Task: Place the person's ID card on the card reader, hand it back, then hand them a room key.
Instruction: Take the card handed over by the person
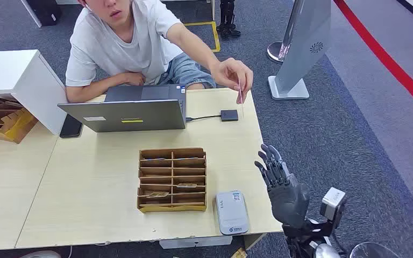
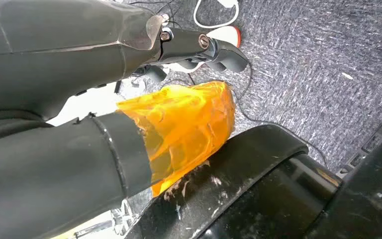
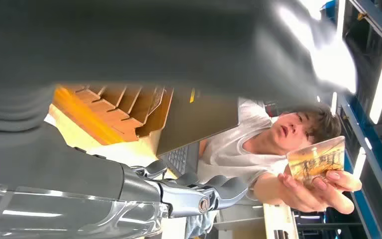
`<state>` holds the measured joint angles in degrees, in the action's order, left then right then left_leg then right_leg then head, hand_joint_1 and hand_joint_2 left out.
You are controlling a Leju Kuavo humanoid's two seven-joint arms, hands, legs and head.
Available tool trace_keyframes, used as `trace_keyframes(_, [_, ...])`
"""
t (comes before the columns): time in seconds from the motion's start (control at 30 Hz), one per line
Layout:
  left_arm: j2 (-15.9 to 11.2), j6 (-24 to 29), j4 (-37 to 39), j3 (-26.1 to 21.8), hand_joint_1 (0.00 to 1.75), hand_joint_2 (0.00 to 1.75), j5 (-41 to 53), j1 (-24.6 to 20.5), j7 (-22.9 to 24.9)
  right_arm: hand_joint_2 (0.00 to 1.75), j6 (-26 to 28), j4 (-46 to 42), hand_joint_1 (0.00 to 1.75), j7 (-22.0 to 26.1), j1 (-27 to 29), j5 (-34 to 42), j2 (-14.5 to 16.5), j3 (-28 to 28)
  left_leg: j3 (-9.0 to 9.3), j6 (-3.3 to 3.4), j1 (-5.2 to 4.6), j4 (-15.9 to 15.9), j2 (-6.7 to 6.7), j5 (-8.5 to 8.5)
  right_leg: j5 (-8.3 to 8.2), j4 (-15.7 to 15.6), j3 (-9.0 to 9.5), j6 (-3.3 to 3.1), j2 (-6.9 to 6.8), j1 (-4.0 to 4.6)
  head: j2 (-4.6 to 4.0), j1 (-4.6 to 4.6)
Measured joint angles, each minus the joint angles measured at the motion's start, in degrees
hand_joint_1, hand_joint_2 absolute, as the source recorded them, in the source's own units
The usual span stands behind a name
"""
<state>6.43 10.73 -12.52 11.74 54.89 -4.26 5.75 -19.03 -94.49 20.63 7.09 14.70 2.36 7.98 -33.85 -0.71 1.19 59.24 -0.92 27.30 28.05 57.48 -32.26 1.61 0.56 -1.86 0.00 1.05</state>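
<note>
A person in a white T-shirt (image 1: pixel 123 37) sits at the far side of the light wooden table (image 1: pixel 86 188), behind an open grey laptop (image 1: pixel 126 110). The person's hand (image 1: pixel 232 72) reaches out past the laptop, toward the table's right edge, and holds the ID card (image 1: pixel 240 91) upright between thumb and fingers. In the right wrist view the card (image 3: pixel 316 159) shows a yellowish printed picture, pinched in the person's fingers.

The right robot hand (image 1: pixel 282 185) is raised just off the table's right edge, nearer the robot than the card and apart from it. Its dark fingers are spread and point up; it holds nothing.

The grey card reader (image 1: pixel 232 211) lies flat near the table's front edge, just left of the right robot hand. Left of the reader, close beside it, stands a brown cardboard organizer (image 1: pixel 172 179) with rows of slots, some holding cards. A small black box (image 1: pixel 229 115) sits on a cable running from the laptop, below the person's hand. A black phone (image 1: pixel 71 126) lies at the laptop's left.

The left wrist view looks down at grey carpet, and whether the left robot hand is wide or narrow cannot be told.
</note>
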Motion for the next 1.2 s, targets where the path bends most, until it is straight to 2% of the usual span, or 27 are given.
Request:
trace_keyframes(0.17, [-0.14,0.27,0.00,0.00,0.00,0.00,0.01,0.20,-0.23,1.75,0.16,-1.12,0.00,-0.67,-0.02,-1.43,0.00,0.00,0.00,0.00,0.00,0.00,0.00,0.00,0.00,0.00,0.00,0.00,0.00,0.00,0.00,0.00])
trace_keyframes(0.23, [-0.21,0.43,0.00,0.00,0.00,0.00,0.00,0.28,-0.34,1.75,1.65,-2.43,0.00,-1.28,-0.21,-5.11,-0.04,0.19,0.00,0.00,0.00,0.00,0.00,0.00,0.00,0.00,0.01,0.00,0.00,0.00,0.00,0.00])
trace_keyframes(0.47, [-0.33,1.71,0.00,-0.02,0.00,0.00,-0.11,0.95,-0.11,1.75,19.29,-10.22,0.00,-7.83,-4.36,-33.57,-1.77,5.42,0.02,0.00,0.00,0.00,0.03,-0.02,-0.02,0.01,0.01,-0.02,0.03,0.00,0.00,-0.01])
trace_keyframes(0.67, [-0.30,2.31,0.00,-0.02,0.00,0.00,0.07,1.12,0.21,1.75,29.07,-14.63,0.00,-11.04,-7.78,-50.22,-3.34,11.88,0.02,-0.01,0.00,0.00,0.03,-0.03,-0.03,0.01,0.01,-0.02,0.03,0.00,0.00,0.00])
trace_keyframes(0.9, [-0.16,2.56,0.00,-0.02,0.00,0.00,0.54,1.15,0.77,1.75,38.54,-15.97,0.00,-15.81,-11.52,-72.30,-4.50,17.31,0.02,-0.01,0.00,0.00,0.03,-0.03,-0.03,0.01,0.02,-0.02,0.03,0.00,0.00,0.00])
trace_keyframes(1.07, [-0.10,2.66,0.00,-0.04,0.00,0.00,0.69,1.16,0.86,1.75,40.96,-15.41,0.00,-17.91,-12.94,-79.07,-4.96,19.45,0.02,-0.01,0.00,0.00,0.01,-0.03,-0.03,0.01,0.02,-0.02,0.02,0.00,0.00,0.00])
trace_keyframes(1.2, [-0.04,2.68,0.00,-0.04,0.00,0.00,0.98,1.16,1.10,1.75,44.10,-13.81,0.00,-21.54,-14.38,-90.41,-5.32,20.88,0.02,-0.01,0.00,0.00,0.02,-0.03,-0.03,0.01,0.02,-0.02,0.02,0.00,0.00,0.00])
